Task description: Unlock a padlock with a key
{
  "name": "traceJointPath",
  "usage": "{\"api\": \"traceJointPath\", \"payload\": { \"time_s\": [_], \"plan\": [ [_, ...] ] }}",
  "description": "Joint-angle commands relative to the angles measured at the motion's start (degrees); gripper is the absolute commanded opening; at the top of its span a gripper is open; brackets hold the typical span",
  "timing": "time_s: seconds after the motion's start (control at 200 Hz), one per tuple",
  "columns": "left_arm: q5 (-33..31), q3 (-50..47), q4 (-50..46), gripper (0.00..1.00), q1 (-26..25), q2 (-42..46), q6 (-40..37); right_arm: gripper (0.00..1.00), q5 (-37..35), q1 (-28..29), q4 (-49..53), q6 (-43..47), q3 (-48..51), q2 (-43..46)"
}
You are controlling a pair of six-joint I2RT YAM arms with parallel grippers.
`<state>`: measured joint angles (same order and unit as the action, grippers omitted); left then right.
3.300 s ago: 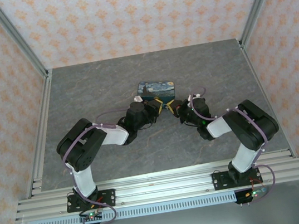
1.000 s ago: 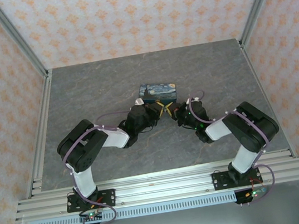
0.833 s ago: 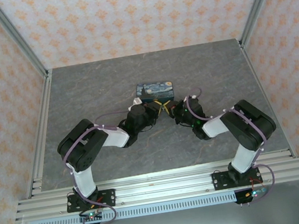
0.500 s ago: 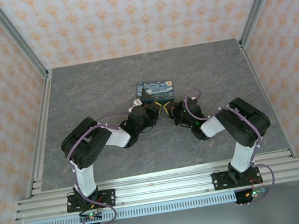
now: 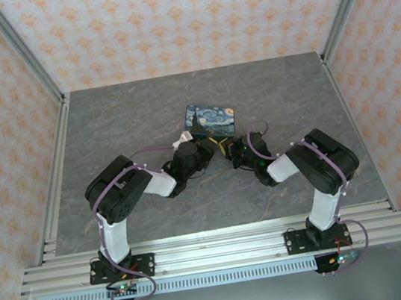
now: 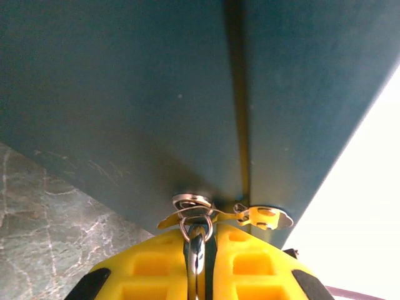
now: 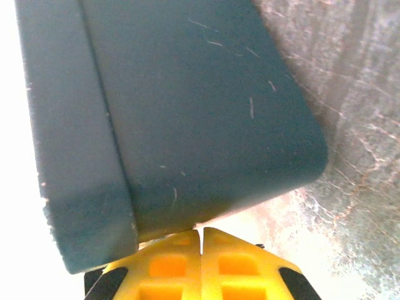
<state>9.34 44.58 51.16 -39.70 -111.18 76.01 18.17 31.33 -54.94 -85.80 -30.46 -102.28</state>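
Observation:
The padlock (image 5: 210, 120) is a rectangular block with a starry-night top, lying mid-table. Its dark teal side (image 6: 156, 94) looms close in the left wrist view, with a round metal fitting (image 6: 192, 201) at its lower edge. My left gripper (image 6: 208, 232) is shut on the key (image 6: 196, 253), a slim metal piece with a wire ring, whose tip sits at the fitting. From above, my left gripper (image 5: 205, 142) meets the block's near side. My right gripper (image 7: 201, 234) is shut on nothing, its tips pressed against the padlock's teal side (image 7: 200, 125), just right of the left one (image 5: 226, 148).
A small yellow-lit metal tab (image 6: 265, 217) sticks out beside the fitting, next to a seam in the block. The grey marbled table (image 5: 121, 124) is bounded by metal frame rails (image 5: 58, 179) and patterned walls. Both arms crowd the block's near side.
The block has turned slightly and shifted a little away from the arms. My right arm has swung left, closer to the block; the left gripper stays on the key.

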Motion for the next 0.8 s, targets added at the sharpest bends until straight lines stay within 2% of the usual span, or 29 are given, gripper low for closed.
{"api": "traceJointPath", "payload": {
  "time_s": [0.0,0.125,0.295,0.611,0.676,0.721,0.791],
  "plan": [
    [20.66,1.76,-3.79,0.0,-5.95,0.41,-11.72,0.0,7.27,1.55,-12.03,-5.3,-3.65,-1.5],
    [22.36,2.11,-8.69,0.0,-5.9,0.56,-19.98,0.0,7.97,0.77,-13.88,-8.86,-4.08,-2.58],
    [23.87,0.71,-11.48,0.0,-5.12,0.56,-27.08,0.0,8.96,-1.1,-13.71,-11.42,-3.28,-1.62],
    [25.55,0.51,-11.09,0.0,-2.88,-2.09,-25.99,0.0,10.31,-2.31,-11.32,-12.04,-2.8,-1.2],
    [25.64,0.34,-10.38,0.0,-2.6,-2.37,-24.99,0.13,10.0,-2.52,-11.64,-11.56,-2.13,-1.09],
    [25.48,0.25,-10.33,0.0,-2.41,-2.43,-24.37,0.28,9.72,-2.73,-11.78,-11.03,-1.45,-0.62],
    [25.42,0.24,-10.55,0.0,-2.05,-2.42,-23.96,0.44,9.2,-3.05,-10.28,-9.46,-0.22,0.95]
  ]
}}
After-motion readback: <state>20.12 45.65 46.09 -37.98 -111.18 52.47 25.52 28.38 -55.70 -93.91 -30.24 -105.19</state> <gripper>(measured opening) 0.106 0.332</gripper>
